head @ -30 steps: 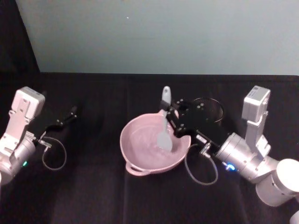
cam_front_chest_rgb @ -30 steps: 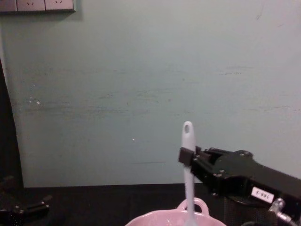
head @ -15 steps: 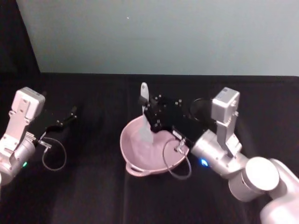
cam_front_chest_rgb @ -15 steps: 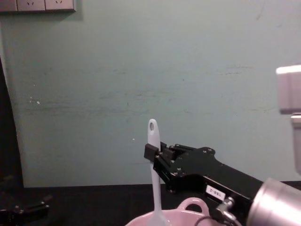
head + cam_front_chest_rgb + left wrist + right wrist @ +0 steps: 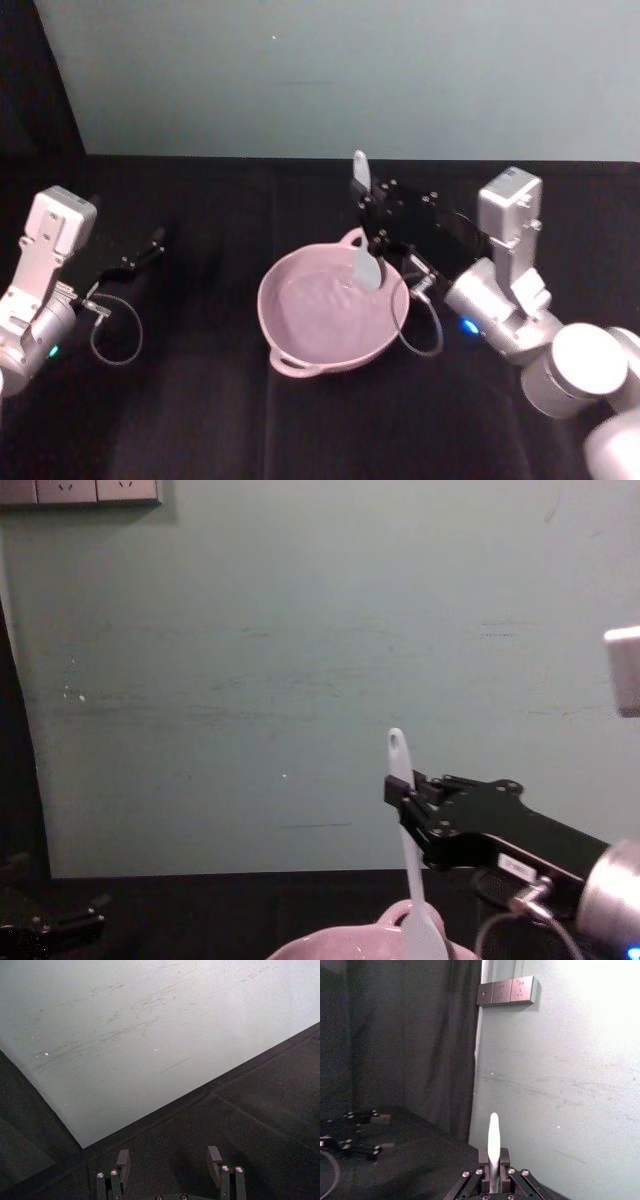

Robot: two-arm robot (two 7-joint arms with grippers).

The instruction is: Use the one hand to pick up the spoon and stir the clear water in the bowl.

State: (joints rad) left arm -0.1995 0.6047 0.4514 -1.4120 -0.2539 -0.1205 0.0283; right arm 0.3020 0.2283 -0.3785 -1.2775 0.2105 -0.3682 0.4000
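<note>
The left gripper rests far left, spread wide, holding nothing. In the middle bowl, by its back edge, stands the spoon, pinched tight by the right gripper. I think it is stirring; next, sweep the spoon round the water.

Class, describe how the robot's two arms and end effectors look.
Both arms are silver-grey cylinders carrying a white boxy module. The right end effector and left end effector are black, each trailing a thin looping cable; the right bears a small white label.
</note>
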